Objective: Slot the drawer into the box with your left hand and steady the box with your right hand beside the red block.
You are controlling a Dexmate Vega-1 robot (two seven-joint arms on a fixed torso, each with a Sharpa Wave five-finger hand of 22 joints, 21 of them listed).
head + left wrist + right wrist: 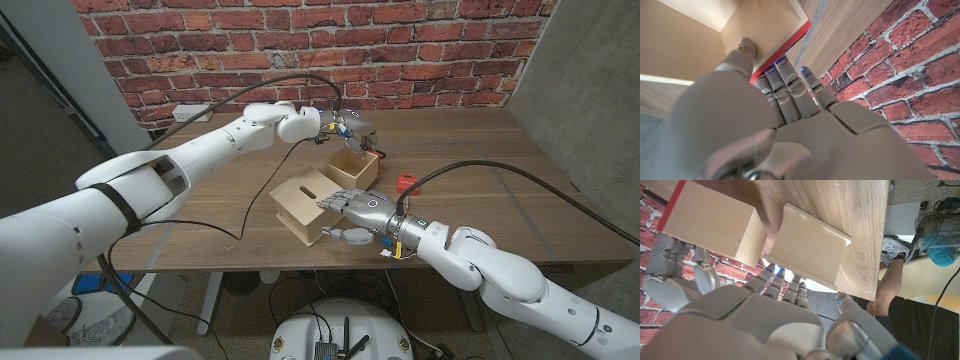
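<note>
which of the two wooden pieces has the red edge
The drawer, the open tray farther back that the left hand grips. Its rim is red; the box under the right hand is plain wood.

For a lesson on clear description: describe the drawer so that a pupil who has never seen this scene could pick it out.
On the wooden table, look toward the brick wall, beyond the closed box. The drawer is the open-topped wooden tray gripped by the left hand; its red-edged rim sets it apart from the box.
</note>
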